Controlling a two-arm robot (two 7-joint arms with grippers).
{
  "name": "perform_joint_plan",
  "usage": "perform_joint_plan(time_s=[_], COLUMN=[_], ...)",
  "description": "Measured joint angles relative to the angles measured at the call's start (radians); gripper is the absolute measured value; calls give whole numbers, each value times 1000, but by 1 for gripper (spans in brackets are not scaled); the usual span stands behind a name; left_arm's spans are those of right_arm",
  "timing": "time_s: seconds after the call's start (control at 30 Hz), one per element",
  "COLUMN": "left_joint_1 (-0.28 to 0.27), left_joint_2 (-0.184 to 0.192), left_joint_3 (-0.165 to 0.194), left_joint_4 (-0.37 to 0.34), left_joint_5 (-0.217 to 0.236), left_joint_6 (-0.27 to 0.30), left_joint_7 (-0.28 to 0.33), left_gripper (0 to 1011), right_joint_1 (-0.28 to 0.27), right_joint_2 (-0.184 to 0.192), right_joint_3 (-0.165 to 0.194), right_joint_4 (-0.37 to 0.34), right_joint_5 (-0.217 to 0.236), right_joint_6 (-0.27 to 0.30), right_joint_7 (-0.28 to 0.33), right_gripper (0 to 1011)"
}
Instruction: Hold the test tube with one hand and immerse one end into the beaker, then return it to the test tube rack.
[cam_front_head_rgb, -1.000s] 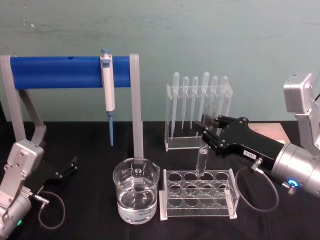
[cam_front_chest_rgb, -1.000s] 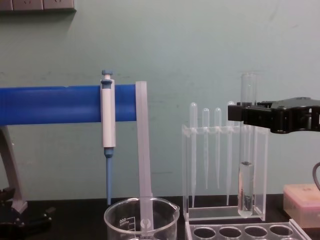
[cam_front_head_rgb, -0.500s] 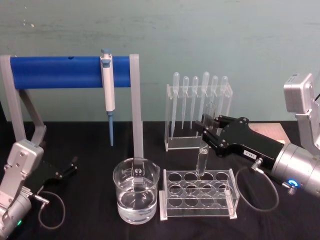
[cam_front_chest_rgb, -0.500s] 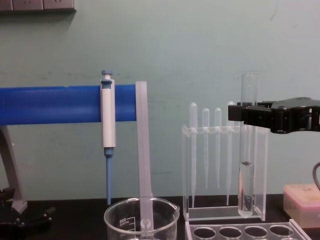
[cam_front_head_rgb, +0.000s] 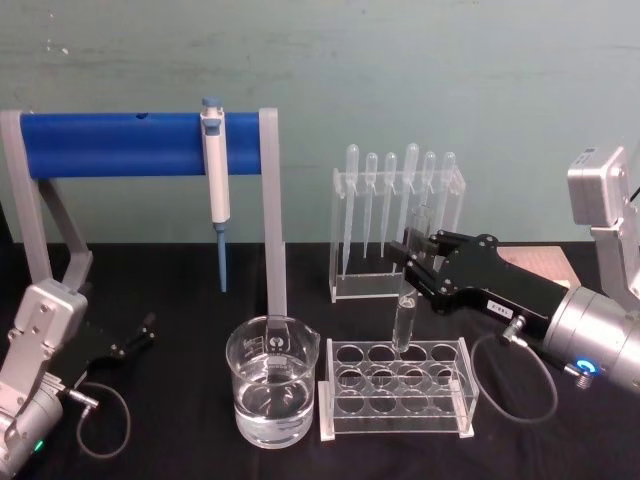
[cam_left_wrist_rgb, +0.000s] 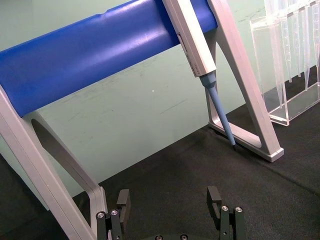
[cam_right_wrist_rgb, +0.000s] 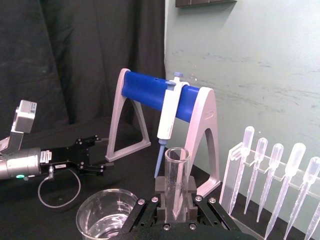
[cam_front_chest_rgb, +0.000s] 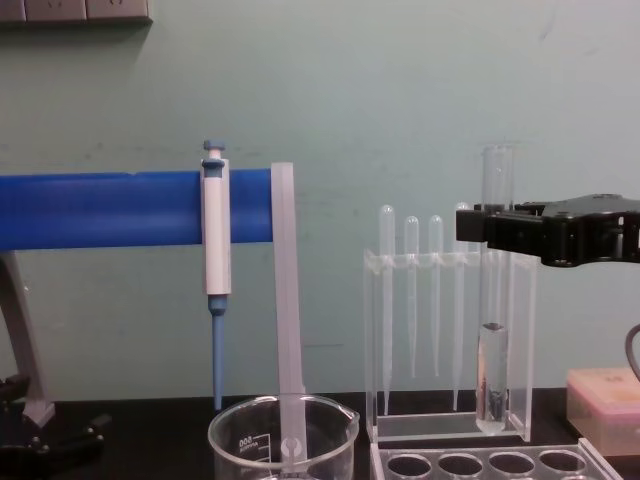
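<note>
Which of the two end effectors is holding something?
The right black end effector, gripping the upright clear glass test tube; the left end effector lies open and empty.

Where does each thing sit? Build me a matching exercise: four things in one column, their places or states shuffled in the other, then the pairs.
Things:
1. test tube
2. micropipette
3. beaker
4. left gripper

Places or states:
A. hangs on the blue stand
B. open, low at the left of the table
C. upright in the right gripper, just above the test tube rack
D. on the table, left of that rack, holding clear liquid

Pairs: 1-C, 2-A, 3-D, 4-B
</note>
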Motion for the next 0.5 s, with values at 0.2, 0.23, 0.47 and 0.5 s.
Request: perform_joint_plan(time_s=[0.2,0.23,0.47,0.5], left_joint_1=[0,0,0,0], left_joint_2=[0,0,0,0], left_joint_3=[0,0,0,0], left_joint_4=[0,0,0,0], left_joint_5=[0,0,0,0], left_joint_6=[0,0,0,0], left_joint_7=[0,0,0,0], left_gripper=[1000,1000,1000,1000], right_joint_1=[0,0,0,0], right_joint_2=[0,0,0,0], right_joint_3=[0,0,0,0], right_joint_4=[0,0,0,0], right_joint_5=[0,0,0,0], right_joint_6=[0,0,0,0], right_joint_7=[0,0,0,0], right_gripper=[225,224,225,225])
